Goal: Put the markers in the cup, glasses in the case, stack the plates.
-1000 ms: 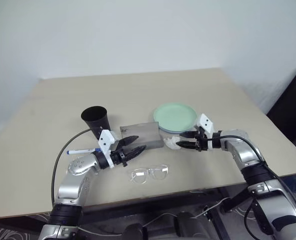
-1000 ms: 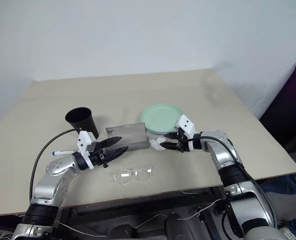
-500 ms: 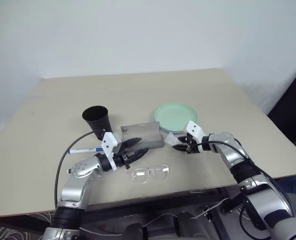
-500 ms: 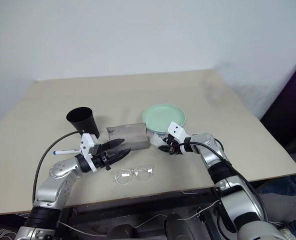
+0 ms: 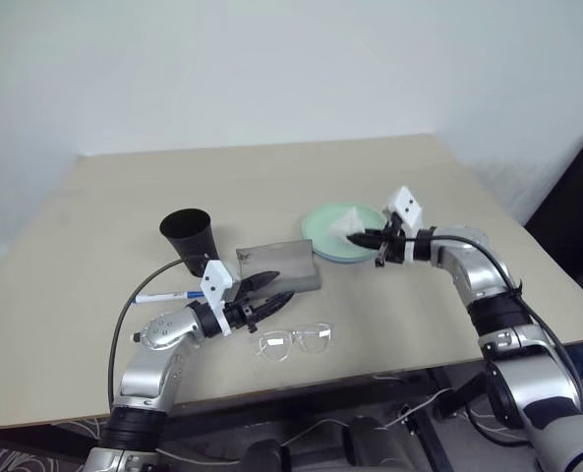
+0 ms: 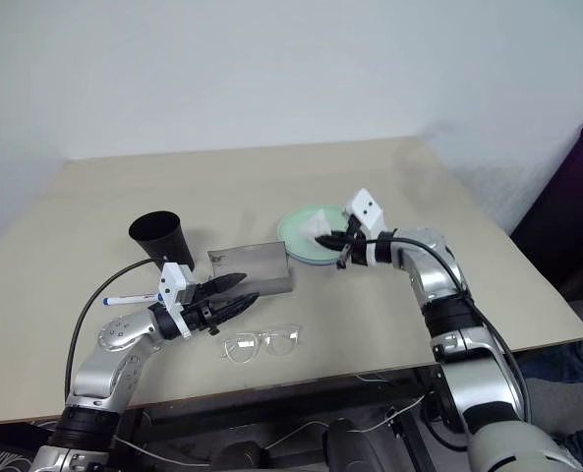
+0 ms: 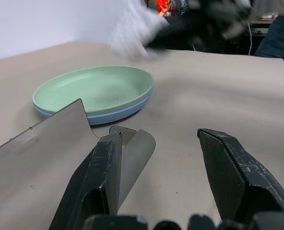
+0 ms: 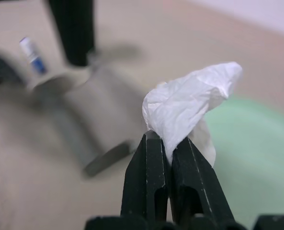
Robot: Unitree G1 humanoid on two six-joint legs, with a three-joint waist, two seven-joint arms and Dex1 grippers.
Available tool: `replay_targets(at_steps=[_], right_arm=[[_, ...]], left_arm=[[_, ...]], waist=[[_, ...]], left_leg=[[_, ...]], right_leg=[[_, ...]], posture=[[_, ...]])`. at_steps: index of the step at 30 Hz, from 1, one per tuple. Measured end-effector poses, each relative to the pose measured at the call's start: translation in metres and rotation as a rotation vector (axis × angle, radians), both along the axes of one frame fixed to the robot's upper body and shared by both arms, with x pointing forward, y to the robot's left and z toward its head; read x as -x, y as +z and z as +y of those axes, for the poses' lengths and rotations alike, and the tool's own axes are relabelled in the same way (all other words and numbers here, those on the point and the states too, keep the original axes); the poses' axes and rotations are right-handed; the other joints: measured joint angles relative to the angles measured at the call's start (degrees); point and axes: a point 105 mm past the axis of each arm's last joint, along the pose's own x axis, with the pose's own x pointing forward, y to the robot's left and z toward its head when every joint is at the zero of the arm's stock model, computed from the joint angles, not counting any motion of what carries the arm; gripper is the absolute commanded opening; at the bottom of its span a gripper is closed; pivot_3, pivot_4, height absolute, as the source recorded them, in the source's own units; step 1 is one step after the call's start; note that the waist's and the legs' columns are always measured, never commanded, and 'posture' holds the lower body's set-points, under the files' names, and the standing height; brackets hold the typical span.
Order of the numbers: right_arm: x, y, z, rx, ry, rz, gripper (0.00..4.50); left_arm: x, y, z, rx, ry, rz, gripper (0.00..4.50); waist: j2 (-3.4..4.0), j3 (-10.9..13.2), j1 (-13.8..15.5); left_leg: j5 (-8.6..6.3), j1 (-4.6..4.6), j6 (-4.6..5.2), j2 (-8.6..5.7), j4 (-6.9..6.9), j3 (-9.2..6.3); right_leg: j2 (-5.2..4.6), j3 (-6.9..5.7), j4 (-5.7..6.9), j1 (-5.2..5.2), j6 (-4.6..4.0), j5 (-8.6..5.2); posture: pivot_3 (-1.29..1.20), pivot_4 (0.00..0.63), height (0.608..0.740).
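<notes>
While my right hand pinches the crumpled paper over the stacked plates, my open left hand awaits the glasses.

blue plate mostly hidden under green plate, marker blurred

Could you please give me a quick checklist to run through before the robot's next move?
1. Right claw shut on the crumpled white paper: ok.
2. Paper lifted off the table, over the mint green plate: ok.
3. Plates stacked, green on light blue plate: ok.
4. Left claw open and empty, beside the grey case: ok.
5. Glasses in the case: not ok, on the table.
6. Marker in the black cup: not ok, lying beside it.
</notes>
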Motion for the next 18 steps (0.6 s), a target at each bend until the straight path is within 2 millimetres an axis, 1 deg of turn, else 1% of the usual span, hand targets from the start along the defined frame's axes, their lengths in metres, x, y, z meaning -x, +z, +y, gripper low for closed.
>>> replay_targets(at_steps=[2, 5, 7, 10, 15, 18], right_arm=[[-0.008, -0.004, 0.001, 0.002, -0.04, 0.006, 0.02], [-0.018, -0.022, 0.002, 0.016, -0.115, 0.045, 0.7], [-0.023, -0.032, -0.002, 0.035, -0.161, 0.06, 1.38], [-0.029, -0.034, -0.008, 0.041, -0.21, 0.053, 2.38], [-0.03, -0.026, -0.009, 0.022, -0.192, 0.004, 2.38], [-0.023, -0.023, -0.011, 0.003, -0.138, -0.013, 2.38]], left_arm=[[0.0, 0.0, -0.001, -0.003, -0.003, 0.001, 2.62], [0.0, -0.001, -0.002, -0.012, -0.006, 0.001, 2.62], [0.0, -0.001, -0.002, -0.013, -0.006, 0.0, 2.62], [0.001, -0.001, -0.002, -0.013, -0.007, 0.0, 2.62], [0.004, 0.0, -0.003, -0.026, -0.032, 0.006, 2.62], [0.008, -0.002, -0.003, -0.074, -0.102, 0.031, 2.62]], waist=[[0.0, 0.0, -0.01], [0.0, 0.0, -0.03], [0.01, 0.0, -0.01], [0.01, 0.0, -0.04], [0.01, 0.0, -0.08], [0.01, 0.0, -0.08]], left_leg=[[0.0, -0.01, 0.0, 0.0, -0.03, -0.01], [0.0, -0.04, 0.0, -0.01, -0.06, 0.0], [0.0, -0.06, 0.0, -0.02, -0.06, -0.01], [0.0, -0.07, 0.0, -0.04, -0.06, -0.04], [0.0, -0.04, 0.0, -0.02, -0.06, -0.07], [0.0, -0.04, 0.01, -0.03, -0.06, -0.11]], right_leg=[[0.0, 0.0, -0.02, 0.0, 0.0, 0.0], [0.0, 0.01, -0.04, -0.02, 0.01, 0.01], [-0.01, 0.01, -0.04, -0.03, 0.01, 0.01], [-0.02, 0.02, -0.05, -0.02, 0.01, 0.01], [0.0, 0.0, -0.01, -0.02, 0.01, 0.01], [0.01, -0.03, 0.0, -0.01, 0.01, 0.01]], posture=[[0.0, 0.0, 0.737], [0.0, 0.0, 0.737], [0.0, 0.0, 0.737], [0.0, 0.0, 0.737], [0.0, 0.0, 0.737], [0.0, 0.0, 0.737]])
